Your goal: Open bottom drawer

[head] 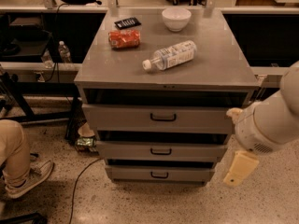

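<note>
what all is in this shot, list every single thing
cabinet: one, grey, centre of view
top drawer: one, grey, highest of three
middle drawer: one, grey, between the others
bottom drawer: one, grey, lowest, black handle at centre
bowl: one, white, back of cabinet top
water bottle: one, clear, lying on cabinet top
soda can: one, red, left on cabinet top
flat item: one, black, behind the can
small bottle: one, clear, shelf left of cabinet
person's leg: one, tan, lower left
arm: one, white, right of cabinet
claw: one, cream, right of bottom drawer, apart from it
</note>
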`<state>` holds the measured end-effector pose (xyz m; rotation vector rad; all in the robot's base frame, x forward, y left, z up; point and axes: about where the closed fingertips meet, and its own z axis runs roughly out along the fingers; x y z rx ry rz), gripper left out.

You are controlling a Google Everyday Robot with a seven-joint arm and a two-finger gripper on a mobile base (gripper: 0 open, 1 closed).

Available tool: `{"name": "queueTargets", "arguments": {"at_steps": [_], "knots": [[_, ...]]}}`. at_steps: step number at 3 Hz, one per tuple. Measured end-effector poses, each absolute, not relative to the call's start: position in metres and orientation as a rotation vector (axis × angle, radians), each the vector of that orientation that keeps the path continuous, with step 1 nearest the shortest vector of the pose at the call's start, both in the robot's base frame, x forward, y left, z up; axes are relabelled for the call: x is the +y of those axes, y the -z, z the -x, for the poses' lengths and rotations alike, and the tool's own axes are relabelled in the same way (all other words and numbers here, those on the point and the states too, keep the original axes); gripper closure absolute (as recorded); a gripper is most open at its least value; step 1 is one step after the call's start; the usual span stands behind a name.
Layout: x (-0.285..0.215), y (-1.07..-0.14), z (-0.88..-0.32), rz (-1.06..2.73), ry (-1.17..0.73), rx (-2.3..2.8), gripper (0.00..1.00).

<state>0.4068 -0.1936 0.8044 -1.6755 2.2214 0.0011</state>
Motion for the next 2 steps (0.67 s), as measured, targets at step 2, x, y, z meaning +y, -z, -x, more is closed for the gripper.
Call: {"name": "queueTargets", "arguments": {"at_steps": [2], "knots": [[-0.1888, -0.7525, -0.4026, 1.610, -0.038, 2.273, 0.00]]}}
